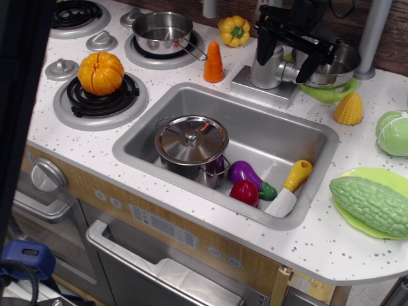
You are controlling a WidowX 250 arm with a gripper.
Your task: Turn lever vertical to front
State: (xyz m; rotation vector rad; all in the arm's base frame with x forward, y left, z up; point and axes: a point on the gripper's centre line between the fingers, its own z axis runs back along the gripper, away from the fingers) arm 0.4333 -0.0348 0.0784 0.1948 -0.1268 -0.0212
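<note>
The black end effector (pixel 287 52) is seen at the rear of the white speckled desk (pixel 331 245), directly behind the far edge of the rectangular grey metal sink (pixel 191 102). Its two dark fingers (pixel 262 46) are spread apart and hang down on either side of the cylindrical silver faucet column (pixel 266 69), which stands on a square grey base at the sink's back rim. The lever (pixel 288 71) stands upright at the end of a short silver-grey metal stub that projects sideways from that column towards the right; whether it is touched by a finger cannot be told.

Inside the sink a lidded stainless steel pot (pixel 191 148) is placed at the left, and just right of it lie a purple toy aubergine (pixel 244 173), a red round toy vegetable (pixel 245 192) and a yellow-handled toy knife (pixel 290 188) leaning against the right wall.

Left of the sink an orange toy pumpkin (pixel 101 72) rests on a black stove burner. Behind the sink's far left corner an orange toy carrot (pixel 213 62) stands upright, beside an open steel saucepan (pixel 162 30). Right of the sink a green ridged toy gourd (pixel 371 203) lies on a light green plate (pixel 352 220).
</note>
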